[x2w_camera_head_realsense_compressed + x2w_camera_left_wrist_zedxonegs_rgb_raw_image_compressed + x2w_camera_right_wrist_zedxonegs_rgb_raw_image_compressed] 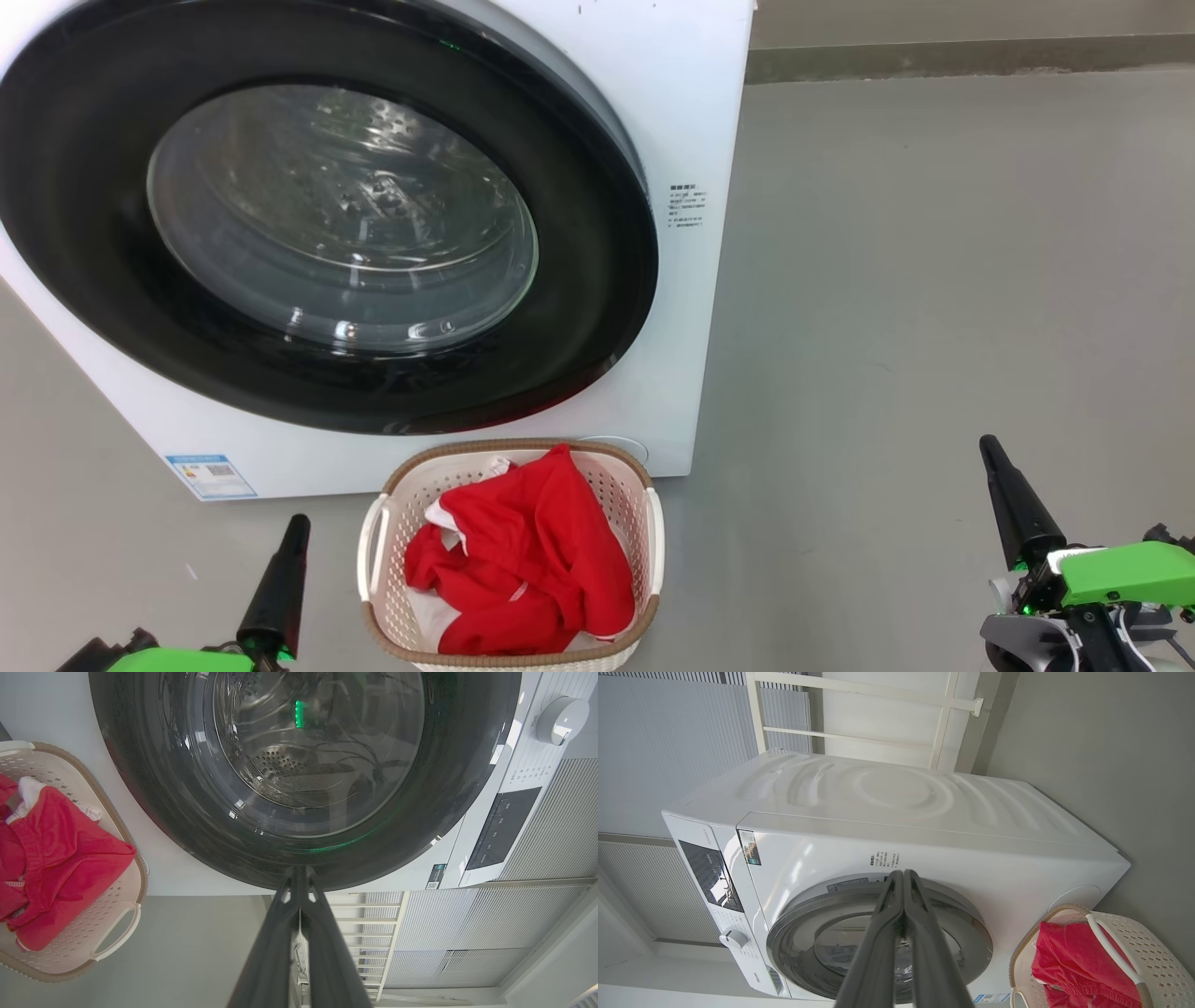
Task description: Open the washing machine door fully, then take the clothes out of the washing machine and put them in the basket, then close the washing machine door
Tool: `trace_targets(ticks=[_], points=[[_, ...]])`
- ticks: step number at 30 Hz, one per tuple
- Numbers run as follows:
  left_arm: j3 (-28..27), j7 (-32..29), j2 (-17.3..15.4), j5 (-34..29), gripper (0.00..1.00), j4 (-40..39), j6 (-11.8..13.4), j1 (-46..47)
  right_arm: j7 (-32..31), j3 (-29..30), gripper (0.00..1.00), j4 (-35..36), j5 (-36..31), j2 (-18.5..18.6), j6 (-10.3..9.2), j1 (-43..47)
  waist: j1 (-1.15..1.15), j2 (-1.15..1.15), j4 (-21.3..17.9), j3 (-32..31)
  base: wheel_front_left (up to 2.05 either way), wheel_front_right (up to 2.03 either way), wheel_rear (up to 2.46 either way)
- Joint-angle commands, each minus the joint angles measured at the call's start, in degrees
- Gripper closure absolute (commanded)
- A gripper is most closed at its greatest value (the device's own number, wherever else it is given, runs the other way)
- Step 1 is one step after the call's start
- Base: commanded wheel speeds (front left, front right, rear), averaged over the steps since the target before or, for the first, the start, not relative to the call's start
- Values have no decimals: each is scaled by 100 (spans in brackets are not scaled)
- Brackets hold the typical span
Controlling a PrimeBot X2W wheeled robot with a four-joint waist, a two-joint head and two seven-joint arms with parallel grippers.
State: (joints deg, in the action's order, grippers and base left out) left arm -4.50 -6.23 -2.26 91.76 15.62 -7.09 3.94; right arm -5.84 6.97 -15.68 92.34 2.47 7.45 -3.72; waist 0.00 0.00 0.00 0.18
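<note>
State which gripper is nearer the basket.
Left. The left gripper is close beside the left side of the basket; the right gripper is well off to its right.

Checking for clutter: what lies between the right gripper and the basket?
Only bare grey floor lies between the right gripper and the basket, seen in the head view.

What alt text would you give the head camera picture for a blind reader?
A white washing machine with its big round black-rimmed glass door shut stands on a grey floor, and a small cream basket in front of it holds red clothes. The robot's left gripper and right gripper, both shut, point up from the bottom corners.
</note>
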Motion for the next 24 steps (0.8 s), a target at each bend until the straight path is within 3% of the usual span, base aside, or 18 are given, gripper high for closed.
trace_targets(ticks=[1, 24], points=[[-203, -26, -62, 39, 100, -159, -40, 225, -28, -90, 100, 168, 20, 77, 3, -242, 0, 0, 0, 0, 0, 0, 0], [-203, -26, -62, 40, 100, -159, -40, 225, -40, -76, 100, 168, 8, 67, 3, -243, 0, 0, 0, 0, 0, 0, 0]])
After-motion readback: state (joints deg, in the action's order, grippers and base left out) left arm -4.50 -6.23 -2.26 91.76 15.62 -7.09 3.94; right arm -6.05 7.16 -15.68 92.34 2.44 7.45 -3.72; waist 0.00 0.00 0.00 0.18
